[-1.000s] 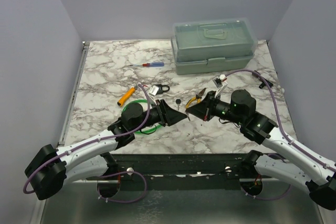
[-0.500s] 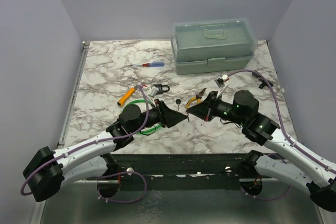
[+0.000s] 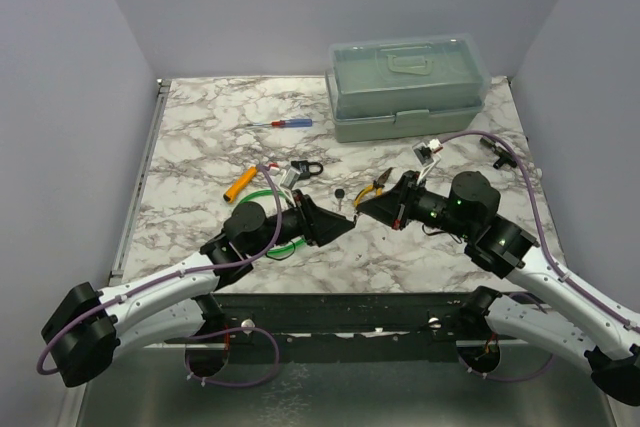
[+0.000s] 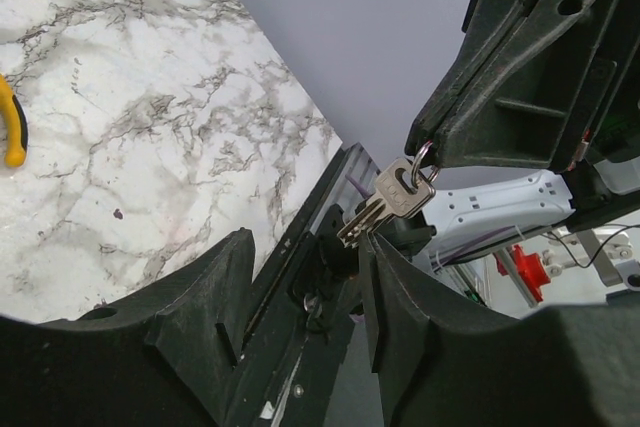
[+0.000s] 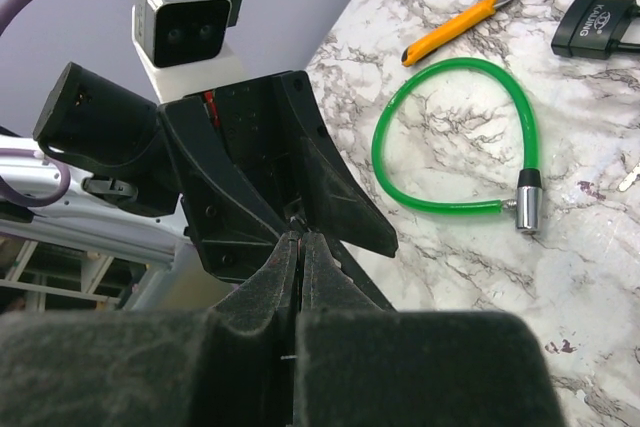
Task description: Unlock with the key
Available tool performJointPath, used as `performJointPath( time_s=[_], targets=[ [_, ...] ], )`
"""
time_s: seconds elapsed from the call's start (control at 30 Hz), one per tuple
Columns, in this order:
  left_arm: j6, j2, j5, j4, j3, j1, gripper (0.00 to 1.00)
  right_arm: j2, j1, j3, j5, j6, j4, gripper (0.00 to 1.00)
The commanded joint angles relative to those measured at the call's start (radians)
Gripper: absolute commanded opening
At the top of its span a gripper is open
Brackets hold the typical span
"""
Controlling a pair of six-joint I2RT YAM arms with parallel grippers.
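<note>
L arm [image 3: 160,282] & R arm [image 3: 520,257] stretched high, tips nearly touching. R gripper [image 4: 425,142] clamped on silver key bunch [image 4: 392,199]; L gripper [image 4: 305,242] held half-open, nothing gripped.

- Your left arm stretches high toward the table's centre, with the left gripper [image 3: 343,226] tipped forward and its jaws standing partly apart.
- Your right gripper [image 3: 362,209] faces it tip to tip, jaws pinched shut on the key ring [image 4: 420,160].

Left arm [image 3: 170,282] and right arm [image 3: 520,257] tip to tip above the marble table [image 3: 200,137], the key [image 3: 341,194] just beyond.
</note>
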Motion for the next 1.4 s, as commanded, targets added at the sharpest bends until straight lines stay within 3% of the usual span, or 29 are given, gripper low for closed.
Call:
performJointPath(
  time_s=[0.0, 0.23, 0.77, 1.07, 1.23, 1.37],
  targets=[
    [0.03, 0.006, -0.009, 0.025, -0.002, -0.01, 0.51, -0.011, 0.001, 0.028, -0.009, 0.01, 0.007, 0.0],
    [0.038, 0.007, -0.038, 0.026, -0.003, -0.011, 0.47, -0.002, 0.002, 0.02, -0.035, 0.024, 0.021, 0.0],
    [0.058, 0.053, -0.019, 0.05, 0.045, -0.018, 0.48, 0.015, 0.002, -0.016, -0.075, 0.053, 0.069, 0.0],
    [0.05, 0.043, -0.018, 0.055, 0.04, -0.026, 0.54, 0.015, 0.001, -0.025, -0.031, 0.049, 0.056, 0.0],
    [0.017, 0.058, -0.007, 0.055, 0.035, -0.03, 0.62, 0.032, 0.002, -0.02, -0.021, 0.034, 0.048, 0.0],
    [0.055, -0.006, -0.049, -0.078, 0.035, -0.029, 0.69, 0.03, 0.001, -0.011, 0.005, 0.033, 0.016, 0.0]
  ],
)
